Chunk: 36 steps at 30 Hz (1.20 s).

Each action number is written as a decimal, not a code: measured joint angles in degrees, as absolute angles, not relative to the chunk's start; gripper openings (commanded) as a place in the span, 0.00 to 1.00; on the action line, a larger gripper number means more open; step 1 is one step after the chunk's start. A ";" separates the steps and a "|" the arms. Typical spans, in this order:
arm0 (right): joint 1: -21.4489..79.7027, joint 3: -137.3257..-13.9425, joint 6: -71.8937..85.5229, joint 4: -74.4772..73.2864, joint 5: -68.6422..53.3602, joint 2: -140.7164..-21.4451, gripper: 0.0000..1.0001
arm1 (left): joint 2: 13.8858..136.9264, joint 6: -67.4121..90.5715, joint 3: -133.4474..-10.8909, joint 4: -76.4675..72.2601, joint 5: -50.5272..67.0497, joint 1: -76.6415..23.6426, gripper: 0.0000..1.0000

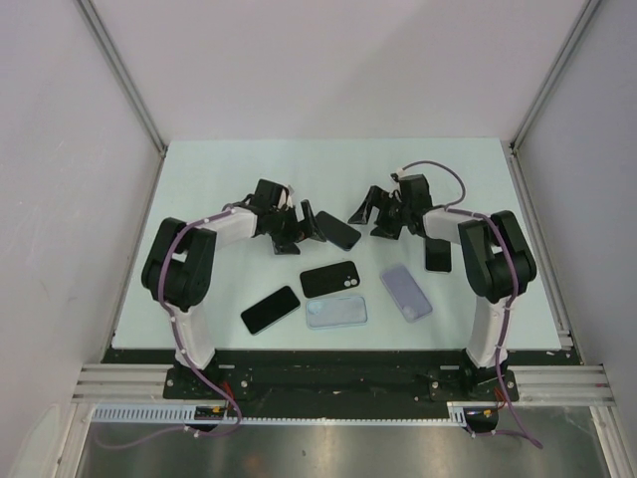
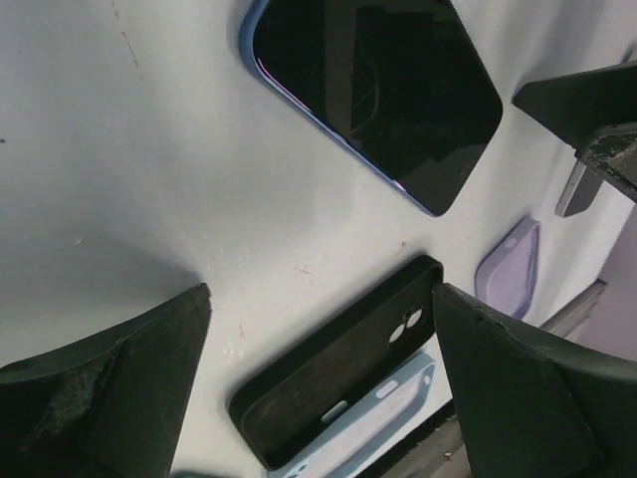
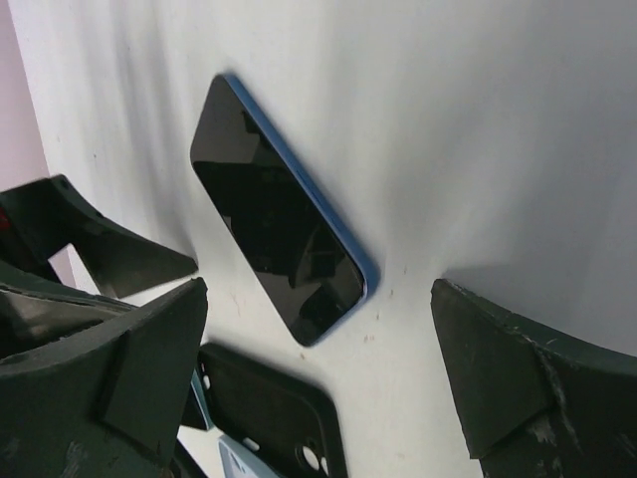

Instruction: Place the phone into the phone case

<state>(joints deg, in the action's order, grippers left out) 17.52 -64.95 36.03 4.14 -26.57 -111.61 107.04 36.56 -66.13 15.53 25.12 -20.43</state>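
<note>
A blue-edged phone [image 1: 339,231] lies screen up on the table between my two grippers; it also shows in the left wrist view [image 2: 378,95] and the right wrist view [image 3: 279,239]. An empty black phone case [image 1: 329,279] lies just in front of it, open side up, also seen from the left wrist [image 2: 338,373] and the right wrist [image 3: 269,418]. My left gripper [image 1: 307,227] is open and empty at the phone's left end [image 2: 318,388]. My right gripper [image 1: 372,214] is open and empty at its right end [image 3: 318,368].
A light blue case [image 1: 335,312] lies in front of the black one, and a lilac case [image 1: 406,292] lies to its right. A second dark phone [image 1: 270,310] lies at front left. A third dark phone [image 1: 438,255] lies beside the right arm.
</note>
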 measured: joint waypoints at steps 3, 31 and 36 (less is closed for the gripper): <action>17.52 -66.83 36.16 5.26 -26.70 -113.36 1.00 | 109.25 38.35 -67.40 14.20 25.76 -20.38 1.00; 28.05 -64.73 39.20 10.96 -31.42 -116.05 0.61 | 117.91 44.01 -75.42 3.46 25.17 -21.45 0.89; 30.46 -59.77 44.23 17.02 -31.40 -114.54 0.61 | 119.66 43.94 -77.06 1.26 25.61 -24.40 0.84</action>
